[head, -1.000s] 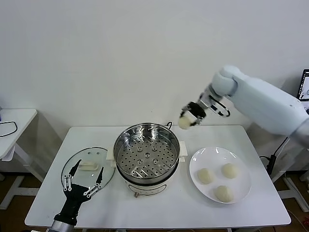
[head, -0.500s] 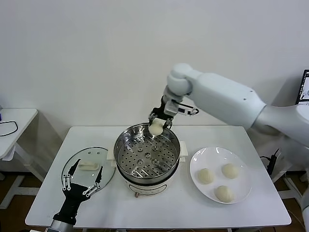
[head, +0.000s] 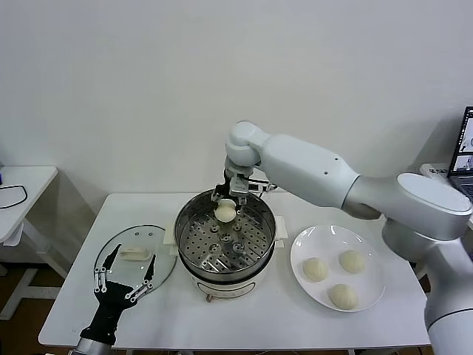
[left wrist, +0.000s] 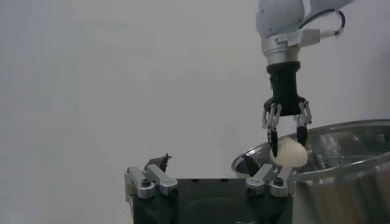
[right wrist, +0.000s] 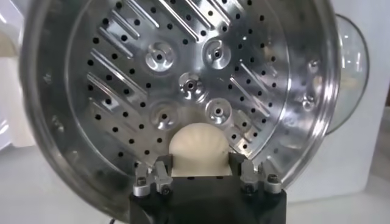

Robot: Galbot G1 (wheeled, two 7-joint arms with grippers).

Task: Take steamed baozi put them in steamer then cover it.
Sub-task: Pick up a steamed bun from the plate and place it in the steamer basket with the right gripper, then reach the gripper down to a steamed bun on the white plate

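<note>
The steamer [head: 225, 240] mouth stands open, blocked only at its far rim by the right hand [head: 226, 201].

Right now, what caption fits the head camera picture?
Right gripper lowers a baozi into the steamer.

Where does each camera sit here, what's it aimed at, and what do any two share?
Head view: high on the robot, looking down at the table; both arms show, right claw over the steamer, left claw by the lid.
Left wrist view: low beside the steamer, looking sideways at the right claw and bun; own fingers below.
Right wrist view: above, looking down into the steamer; own fingers around the bun.
All three share steamer and bun.
</note>
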